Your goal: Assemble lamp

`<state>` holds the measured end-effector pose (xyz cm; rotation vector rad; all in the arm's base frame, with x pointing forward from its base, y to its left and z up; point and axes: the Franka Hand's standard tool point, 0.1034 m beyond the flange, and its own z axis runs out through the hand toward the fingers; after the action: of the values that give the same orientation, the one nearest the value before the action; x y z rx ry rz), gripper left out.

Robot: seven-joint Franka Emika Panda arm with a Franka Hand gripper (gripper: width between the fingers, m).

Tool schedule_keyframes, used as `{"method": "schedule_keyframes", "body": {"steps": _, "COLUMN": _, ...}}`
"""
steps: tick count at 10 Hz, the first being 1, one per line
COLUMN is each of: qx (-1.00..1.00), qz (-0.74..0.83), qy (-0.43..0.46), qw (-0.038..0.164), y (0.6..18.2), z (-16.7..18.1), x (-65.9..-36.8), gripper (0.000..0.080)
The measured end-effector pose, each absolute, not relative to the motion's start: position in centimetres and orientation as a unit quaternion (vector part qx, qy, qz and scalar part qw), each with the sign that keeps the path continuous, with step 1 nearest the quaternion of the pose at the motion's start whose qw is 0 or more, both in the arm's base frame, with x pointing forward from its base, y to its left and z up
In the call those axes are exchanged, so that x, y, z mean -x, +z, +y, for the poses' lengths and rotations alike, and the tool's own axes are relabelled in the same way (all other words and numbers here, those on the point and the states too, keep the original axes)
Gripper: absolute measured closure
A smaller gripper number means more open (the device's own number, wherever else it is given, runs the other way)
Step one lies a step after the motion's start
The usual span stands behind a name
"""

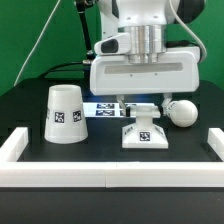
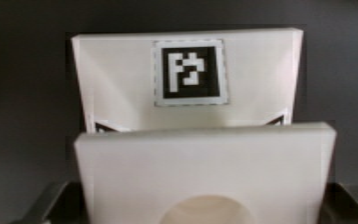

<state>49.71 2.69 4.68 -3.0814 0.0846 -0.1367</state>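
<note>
The white stepped lamp base rests on the black table near the front wall and fills the wrist view, its tag facing the camera. My gripper is straight above it, lowered over its upper part. The dark fingertips stand on either side of the base, close to its sides, jaws wide apart. The round bulb lies just to the exterior view's right of the base. The tapered shade stands mouth down at the exterior view's left.
The marker board lies flat behind the base, under the arm. A low white wall borders the front of the work area, with side walls running back at both ends.
</note>
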Motion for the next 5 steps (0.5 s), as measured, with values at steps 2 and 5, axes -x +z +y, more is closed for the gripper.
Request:
{"method": "schedule_keyframes", "body": {"steps": 2, "qx": 0.998, "qz": 0.015, "qy": -0.059, "qw": 0.031, "y": 4.7, "z": 4.0, "x": -52.4, "gripper": 0.0265}}
{"method": "schedule_keyframes", "body": {"steps": 5, "qx": 0.996, "qz": -0.003, "qy": -0.087, "qw": 0.033, "y": 4.8, "z": 5.3, "x": -56.3, "gripper": 0.0265}}
